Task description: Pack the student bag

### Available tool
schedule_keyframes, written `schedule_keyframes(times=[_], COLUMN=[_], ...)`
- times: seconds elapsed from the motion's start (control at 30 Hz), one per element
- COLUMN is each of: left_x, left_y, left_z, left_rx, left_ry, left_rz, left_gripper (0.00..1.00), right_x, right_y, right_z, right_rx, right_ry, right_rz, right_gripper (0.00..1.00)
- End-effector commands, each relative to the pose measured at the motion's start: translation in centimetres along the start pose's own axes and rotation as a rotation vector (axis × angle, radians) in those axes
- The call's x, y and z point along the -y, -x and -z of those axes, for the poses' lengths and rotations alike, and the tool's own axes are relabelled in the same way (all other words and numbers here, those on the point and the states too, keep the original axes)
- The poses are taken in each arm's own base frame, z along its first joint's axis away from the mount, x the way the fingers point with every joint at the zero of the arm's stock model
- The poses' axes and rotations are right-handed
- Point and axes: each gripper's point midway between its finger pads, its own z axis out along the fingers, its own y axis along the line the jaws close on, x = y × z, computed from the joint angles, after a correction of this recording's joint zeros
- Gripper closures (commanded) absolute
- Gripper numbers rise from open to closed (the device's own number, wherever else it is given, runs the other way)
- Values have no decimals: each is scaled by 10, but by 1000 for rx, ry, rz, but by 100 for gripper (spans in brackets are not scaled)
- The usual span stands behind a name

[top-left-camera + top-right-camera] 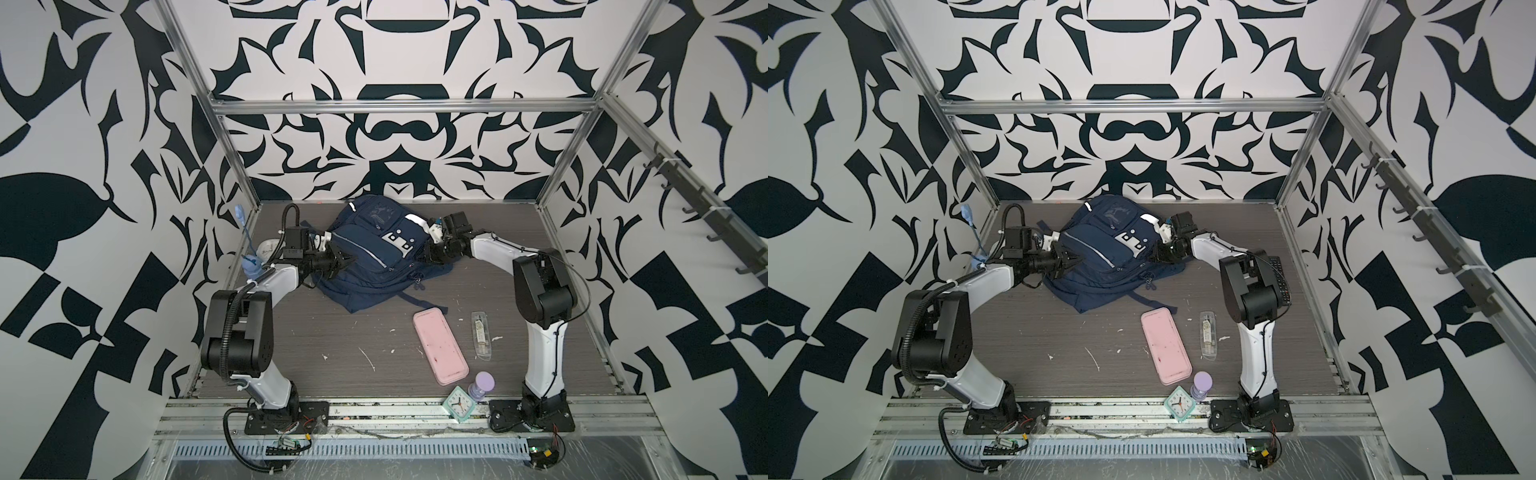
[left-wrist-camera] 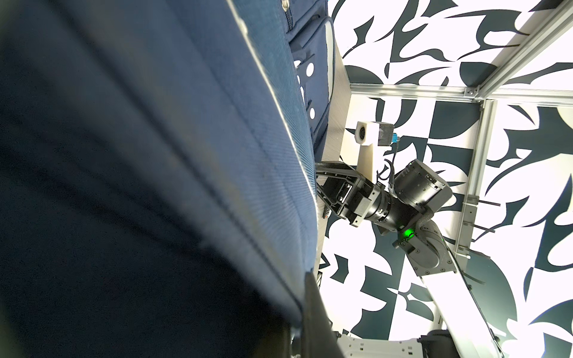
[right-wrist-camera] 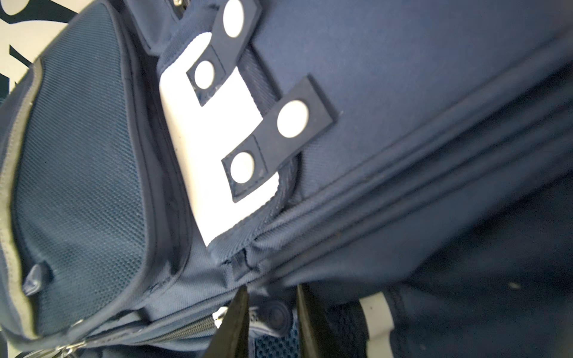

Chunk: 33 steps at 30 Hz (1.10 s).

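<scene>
Here, left gripper [image 1: 351, 259] pinched on student bag [image 1: 368, 249], tips buried, right gripper [image 3: 273, 293] apart, half cropped.

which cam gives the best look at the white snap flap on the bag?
Right wrist: the white snap flap is close up, tabs sharp. In both top views it is small; left wrist catches an edge-on sliver.

Both arms reach forward from their bases, elbows raised, forearms angled inward toward each other. The left pincer [image 1: 345, 259] is closed and points toward the right arm. The right pincer [image 3: 273, 313] points back at it, jaws slightly parted
</scene>
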Motion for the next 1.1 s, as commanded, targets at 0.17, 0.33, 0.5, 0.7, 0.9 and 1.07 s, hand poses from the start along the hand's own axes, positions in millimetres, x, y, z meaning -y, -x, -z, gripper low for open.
schedule_keyframes(times=[0.17,0.33,0.5,0.7,0.9,1.07], left_x=[14,14,15,15,16,17], left_y=[6,6,6,6,6,6], left_z=[8,8,8,8,9,10], left_rx=[28,26,27,29,30,31], left_ry=[-28,-29,-29,-30,-33,-34], left_rz=[-48,-49,-49,-48,-51,-52], left_gripper=[94,94,94,94,94,94], right_x=[-17,-20,-24,-28,-35,-38], right_y=[2,0,-2,-8,-11,-15], right_z=[6,8,14,19,23,22], right_rx=[4,3,8,5,3,-9], right_ry=[53,66,73,89,110,114], right_rz=[33,36,41,45,48,58], right_gripper=[77,81,85,89,89,87])
